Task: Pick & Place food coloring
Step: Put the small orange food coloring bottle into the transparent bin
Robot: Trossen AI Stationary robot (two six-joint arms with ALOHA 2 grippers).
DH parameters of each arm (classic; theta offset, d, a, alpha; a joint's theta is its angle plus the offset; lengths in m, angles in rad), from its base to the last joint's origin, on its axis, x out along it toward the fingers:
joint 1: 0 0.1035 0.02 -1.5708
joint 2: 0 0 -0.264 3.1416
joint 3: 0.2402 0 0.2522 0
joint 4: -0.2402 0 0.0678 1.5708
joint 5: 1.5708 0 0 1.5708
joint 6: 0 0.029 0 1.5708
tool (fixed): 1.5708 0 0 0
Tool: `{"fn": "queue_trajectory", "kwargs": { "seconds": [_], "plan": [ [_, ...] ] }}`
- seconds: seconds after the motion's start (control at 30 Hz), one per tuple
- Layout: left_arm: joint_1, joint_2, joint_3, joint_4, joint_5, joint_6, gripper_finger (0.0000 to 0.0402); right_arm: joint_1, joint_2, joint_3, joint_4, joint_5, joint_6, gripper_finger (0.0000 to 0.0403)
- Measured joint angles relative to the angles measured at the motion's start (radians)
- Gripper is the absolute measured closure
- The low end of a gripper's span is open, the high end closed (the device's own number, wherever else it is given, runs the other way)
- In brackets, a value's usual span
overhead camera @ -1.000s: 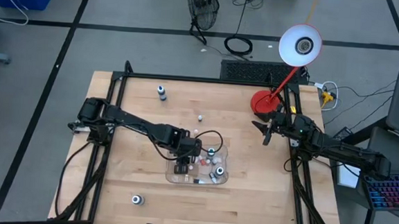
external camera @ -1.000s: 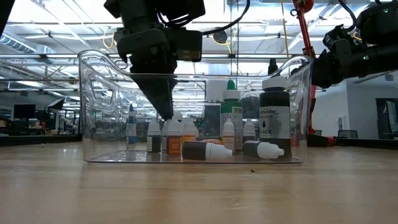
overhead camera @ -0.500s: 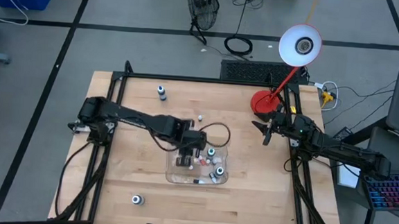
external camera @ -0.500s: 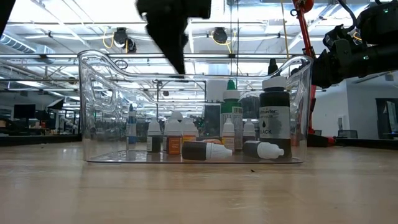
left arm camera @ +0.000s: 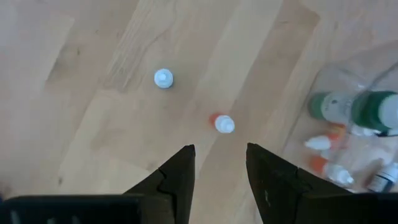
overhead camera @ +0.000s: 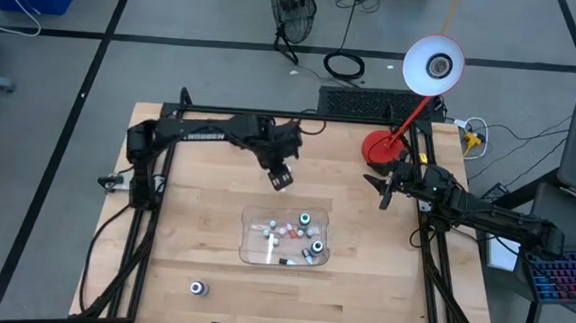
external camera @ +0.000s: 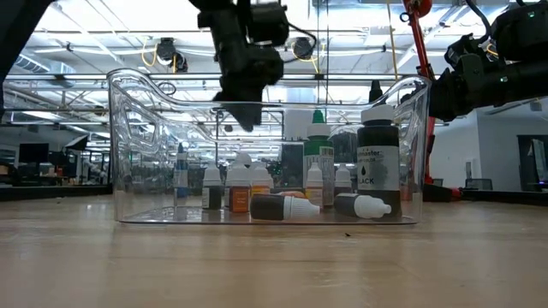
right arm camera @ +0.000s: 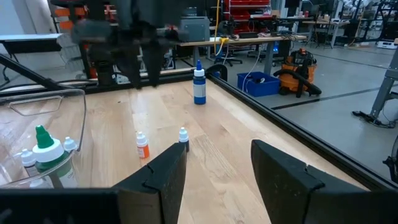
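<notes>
food coloring bottles (external camera: 274,205) mostly in the clear tray (overhead camera: 252,252) mid-table; two tiny ones, orange (left arm camera: 214,119) and white (left arm camera: 163,78), loose on the table (overhead camera: 360,296) beyond. left hand (left arm camera: 219,160) hovering over the orange one, empty and parted. better to centre on the cap, descend straight, then close gently. right hand (right arm camera: 214,163) waiting at the far right edge, parted, empty.

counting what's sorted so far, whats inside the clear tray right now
The clear tray holds several food coloring bottles: small white-capped ones, a tall green-topped bottle, a black one, and two lying flat. An exact count isn't possible; they overlap.
</notes>
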Motion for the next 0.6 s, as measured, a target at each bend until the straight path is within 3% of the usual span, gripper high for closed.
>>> {"fn": "queue_trajectory", "kwargs": {
  "seconds": [0.17,0.43,0.6],
  "plan": [
    [0.003,0.035,-0.019,0.028,0.049,0.035,0.024,0.0,0.0,0.0,0.001,0.0,0.0,0.0232],
    [-0.004,0.131,-0.021,0.061,0.033,-0.006,0.0141,0.0,0.0,0.0,0.002,0.0,0.0,0.0232],
    [-0.015,0.177,-0.021,0.062,0.027,0.025,0.0103,0.0,0.0,0.0,0.002,0.0,0.0,0.0232]
  ]
}}
